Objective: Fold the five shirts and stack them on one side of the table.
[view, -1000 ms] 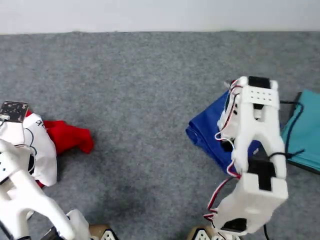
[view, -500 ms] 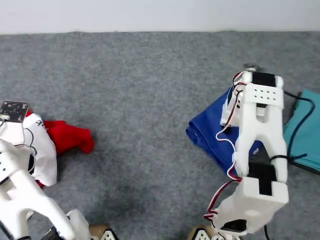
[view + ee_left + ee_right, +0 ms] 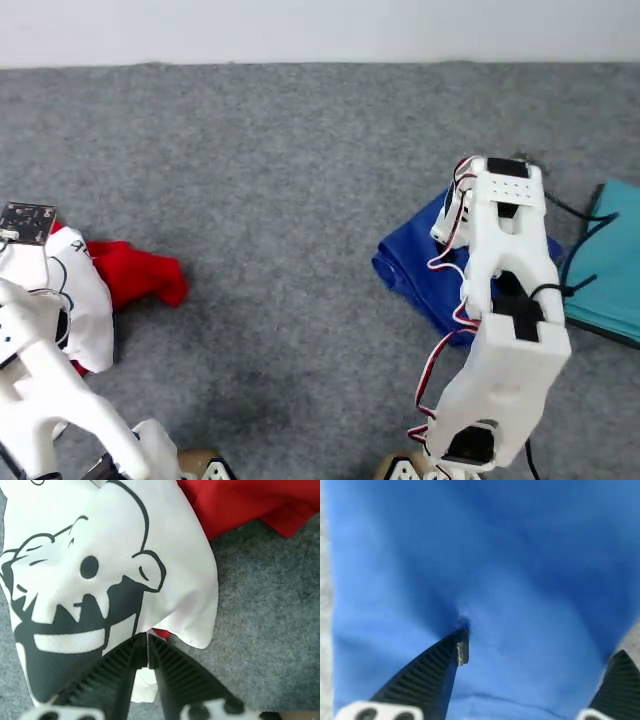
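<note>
Broadly, the grey table (image 3: 280,150) carries shirts at both ends. The right arm (image 3: 505,310) stands over the blue shirt (image 3: 412,268) at the right, just beside a teal shirt (image 3: 612,262) at the right edge. At the left, the white shirt (image 3: 100,555) lies partly over the red shirt (image 3: 145,272). The right gripper (image 3: 540,647) has its jaws wide, one tip pressed into the blue cloth. The left gripper (image 3: 147,645) has its jaws together at the white shirt's edge; whether they pinch cloth is unclear. The blue shirt's fold looks to be the step in hand. Next, the right jaws need to close on a layer and carry it across.
</note>
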